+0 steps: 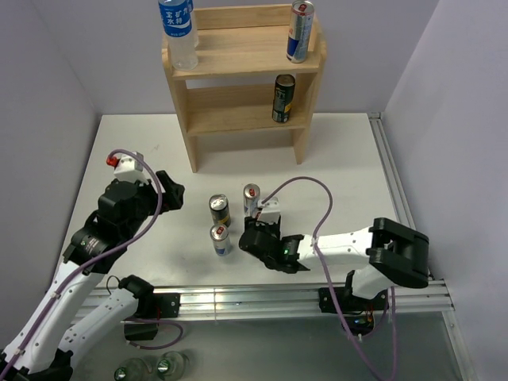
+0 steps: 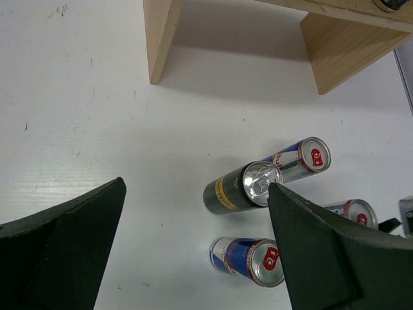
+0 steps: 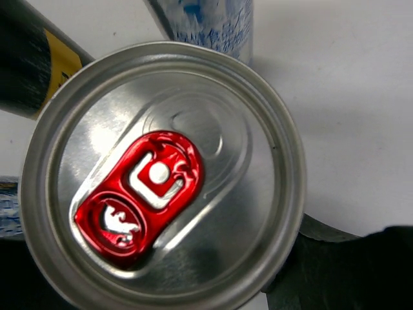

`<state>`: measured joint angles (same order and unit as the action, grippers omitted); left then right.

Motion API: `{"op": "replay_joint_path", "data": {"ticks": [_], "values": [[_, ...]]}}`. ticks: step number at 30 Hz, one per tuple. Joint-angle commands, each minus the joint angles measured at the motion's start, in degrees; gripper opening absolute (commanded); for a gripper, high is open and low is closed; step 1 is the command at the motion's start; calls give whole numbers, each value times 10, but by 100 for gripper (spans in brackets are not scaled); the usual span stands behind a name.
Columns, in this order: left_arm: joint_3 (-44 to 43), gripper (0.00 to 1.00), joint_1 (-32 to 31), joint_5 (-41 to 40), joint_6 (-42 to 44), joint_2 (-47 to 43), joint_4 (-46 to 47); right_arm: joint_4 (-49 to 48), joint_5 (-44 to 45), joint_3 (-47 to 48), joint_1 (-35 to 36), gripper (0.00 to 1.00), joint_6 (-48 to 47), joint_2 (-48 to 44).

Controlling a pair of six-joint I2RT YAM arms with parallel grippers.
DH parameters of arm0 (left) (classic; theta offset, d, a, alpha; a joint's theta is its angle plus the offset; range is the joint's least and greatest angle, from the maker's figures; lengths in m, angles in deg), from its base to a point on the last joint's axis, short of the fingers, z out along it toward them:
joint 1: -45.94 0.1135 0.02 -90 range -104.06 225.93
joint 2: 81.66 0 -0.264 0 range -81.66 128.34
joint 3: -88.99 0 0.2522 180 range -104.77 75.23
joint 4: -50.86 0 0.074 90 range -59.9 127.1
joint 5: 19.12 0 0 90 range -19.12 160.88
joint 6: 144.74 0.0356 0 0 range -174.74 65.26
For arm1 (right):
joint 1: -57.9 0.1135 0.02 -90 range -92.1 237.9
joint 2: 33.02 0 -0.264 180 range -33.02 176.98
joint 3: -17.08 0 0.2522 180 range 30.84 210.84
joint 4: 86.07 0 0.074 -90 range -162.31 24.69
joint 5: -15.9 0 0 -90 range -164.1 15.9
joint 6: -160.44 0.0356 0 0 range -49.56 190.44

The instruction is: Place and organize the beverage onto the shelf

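Note:
The wooden shelf stands at the back, with a water bottle and a blue-silver can on its top tier and a dark can on the lower tier. On the table stand a dark can with a gold band and two blue-silver cans. A further can with a red tab sits between my right gripper's fingers. The right gripper is shut on it and hides it from above. My left gripper hangs open, up and to the left of the cans.
A metal rail runs along the near edge, with both arm bases on it. Grey walls close in the left, right and back. White table lies between the shelf legs and the group of cans.

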<state>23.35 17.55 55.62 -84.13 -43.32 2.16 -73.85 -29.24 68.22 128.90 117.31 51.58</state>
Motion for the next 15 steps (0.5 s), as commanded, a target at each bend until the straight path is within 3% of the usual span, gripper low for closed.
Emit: {"op": "replay_joint_path", "data": {"ticks": [1, 4, 8, 15], "values": [[-8, 99, -2, 2, 8, -11, 18, 98, 87, 67, -1, 0, 15, -68], [-10, 99, -2, -2, 4, -12, 22, 174, 118, 123, -1, 0, -5, -113], [-12, 99, -2, -7, -1, -9, 34, 211, 131, 235, -14, 0, -125, -150], [-8, 99, -2, -29, -12, -19, 50, 230, 49, 492, -128, 0, -307, -84]]}}
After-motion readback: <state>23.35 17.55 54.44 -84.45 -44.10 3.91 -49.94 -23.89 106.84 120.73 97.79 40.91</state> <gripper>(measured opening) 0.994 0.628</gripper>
